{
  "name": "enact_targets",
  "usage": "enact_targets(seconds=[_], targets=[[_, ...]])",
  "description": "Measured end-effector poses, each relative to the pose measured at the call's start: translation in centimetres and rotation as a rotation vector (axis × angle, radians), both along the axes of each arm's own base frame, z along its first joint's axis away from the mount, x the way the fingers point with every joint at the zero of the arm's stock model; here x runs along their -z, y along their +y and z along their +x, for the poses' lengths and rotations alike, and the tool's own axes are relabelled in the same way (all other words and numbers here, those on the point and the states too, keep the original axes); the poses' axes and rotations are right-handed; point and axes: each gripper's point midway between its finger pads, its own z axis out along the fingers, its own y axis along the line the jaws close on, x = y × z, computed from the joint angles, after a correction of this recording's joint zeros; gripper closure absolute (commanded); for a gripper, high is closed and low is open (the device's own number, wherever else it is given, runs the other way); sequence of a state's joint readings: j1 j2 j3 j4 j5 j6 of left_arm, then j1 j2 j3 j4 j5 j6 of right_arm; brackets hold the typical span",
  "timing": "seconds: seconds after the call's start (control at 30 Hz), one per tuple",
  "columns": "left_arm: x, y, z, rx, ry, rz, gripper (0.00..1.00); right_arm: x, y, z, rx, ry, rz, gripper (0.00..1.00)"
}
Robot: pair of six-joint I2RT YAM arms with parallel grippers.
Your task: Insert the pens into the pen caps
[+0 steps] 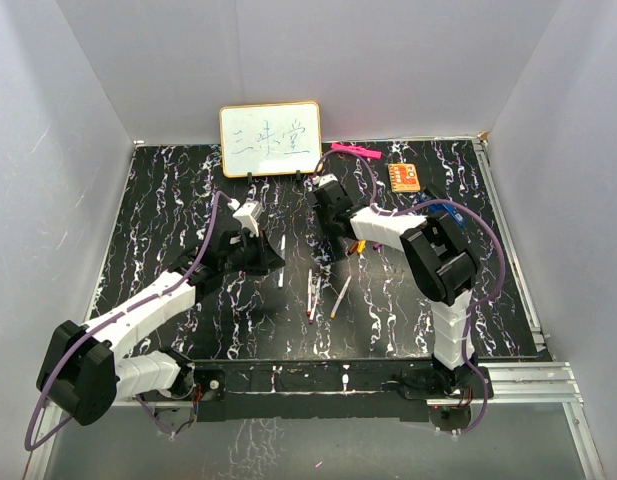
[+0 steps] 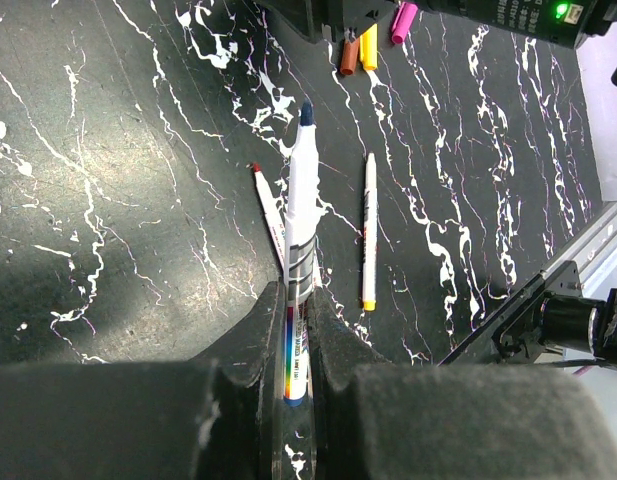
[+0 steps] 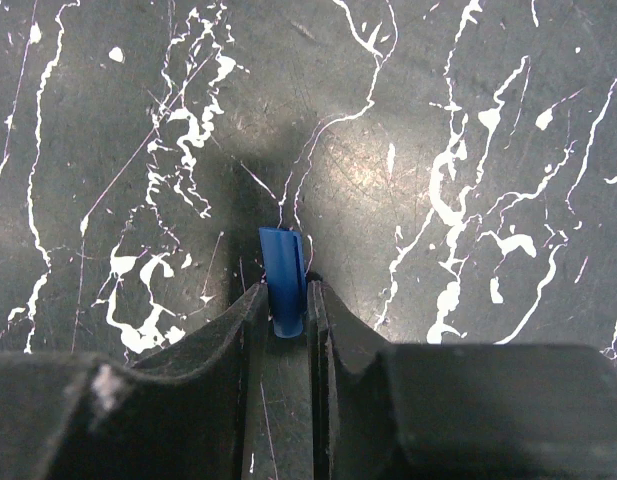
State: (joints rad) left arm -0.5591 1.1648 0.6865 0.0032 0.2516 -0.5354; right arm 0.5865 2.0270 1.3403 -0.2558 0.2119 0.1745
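Observation:
My left gripper (image 2: 296,312) is shut on a white pen (image 2: 300,215) with a dark blue tip (image 2: 306,112) and holds it above the table; the pen also shows in the top view (image 1: 282,262). Below it lie a red-tipped pen (image 2: 268,205) and a yellow-ended pen (image 2: 369,230). In the top view, loose pens lie at mid-table (image 1: 310,290) and to their right (image 1: 340,297). My right gripper (image 3: 285,298) is shut on a blue pen cap (image 3: 283,262), low over the table. Orange (image 2: 348,56), yellow (image 2: 369,47) and pink-purple (image 2: 403,22) caps lie beside the right arm.
A small whiteboard (image 1: 270,139) stands at the back. A bright pink marker (image 1: 353,151) and an orange card (image 1: 405,177) lie at the back right. The metal rail (image 1: 518,375) runs along the near edge.

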Motion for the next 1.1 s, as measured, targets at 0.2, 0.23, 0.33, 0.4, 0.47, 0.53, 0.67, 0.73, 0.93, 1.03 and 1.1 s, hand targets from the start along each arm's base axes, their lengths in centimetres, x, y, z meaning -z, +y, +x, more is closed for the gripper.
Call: enact_targets(seconds=[0.2, 0.23, 0.33, 0.4, 0.47, 0.53, 0.67, 0.73, 0.93, 1.03, 1.1], targets=[[0.0, 0.0, 0.0, 0.0, 0.001, -0.001, 1.0, -0.1, 0.4, 1.0, 0.006, -0.014, -0.001, 0.78], [0.0, 0.0, 0.0, 0.0, 0.001, -0.001, 1.0, -0.1, 0.5, 1.1, 0.006, -0.015, -0.001, 0.81], [0.0, 0.0, 0.0, 0.0, 0.001, -0.001, 1.0, 0.0, 0.5, 1.1, 0.005, -0.014, 0.0, 0.85], [0.0, 0.0, 0.0, -0.001, 0.001, -0.001, 1.0, 0.0, 0.5, 1.1, 0.006, -0.014, 0.0, 0.86], [0.0, 0.1, 0.1, -0.003, 0.001, -0.001, 1.0, 0.0, 0.5, 1.1, 0.007, -0.013, 0.0, 0.94], [0.0, 0.2, 0.1, -0.005, 0.001, -0.001, 1.0, 0.1, 0.5, 1.0, 0.01, -0.01, 0.001, 1.0], [0.0, 0.3, 0.3, -0.011, 0.001, -0.001, 1.0, 0.2, 0.5, 0.9, 0.017, -0.007, 0.006, 1.0], [0.0, 0.3, 0.3, -0.01, 0.0, 0.0, 1.0, 0.2, 0.5, 0.9, 0.02, -0.009, 0.01, 1.0], [0.8, 0.3, 0.2, 0.013, 0.008, 0.026, 1.0, -0.1, 0.6, 0.9, 0.036, -0.011, 0.027, 1.0], [1.0, 0.4, 0.3, 0.022, 0.0, 0.037, 1.0, -0.6, 0.4, 0.3, 0.032, 0.005, 0.027, 1.0], [0.9, 0.3, 0.4, 0.026, -0.012, 0.037, 1.0, -1.2, 0.3, -0.2, 0.024, 0.008, 0.036, 1.0]])
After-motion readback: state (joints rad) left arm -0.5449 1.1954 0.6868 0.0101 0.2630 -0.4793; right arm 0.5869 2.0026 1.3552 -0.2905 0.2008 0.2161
